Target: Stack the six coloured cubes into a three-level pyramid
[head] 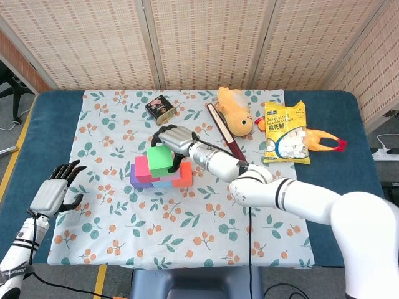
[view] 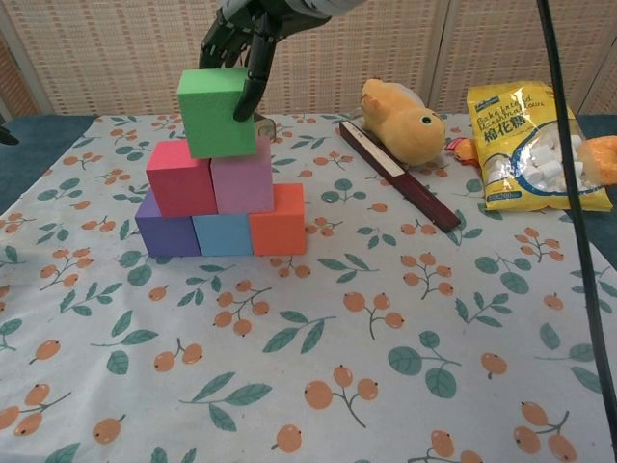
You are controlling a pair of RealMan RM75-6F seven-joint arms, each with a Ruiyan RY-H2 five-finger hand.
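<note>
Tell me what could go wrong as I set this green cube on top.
1. The green cube is tilted in the right hand; released like this, it could land on an edge and roll off.
2. It sits roughly centred over the seam between the red and pink cubes; if it drifts off centre, it may tip.
3. Pressing down could shove the middle row off the base cubes.

The head view looks steeply down from high at the near side, taking in the whole counter (head: 56,124) and the far screens. The chest view sits low and close, facing across the floral cloth (view: 405,318). Both share the cube stack (head: 161,171), plush toy (view: 400,121) and marshmallow bag (head: 285,132).
</note>
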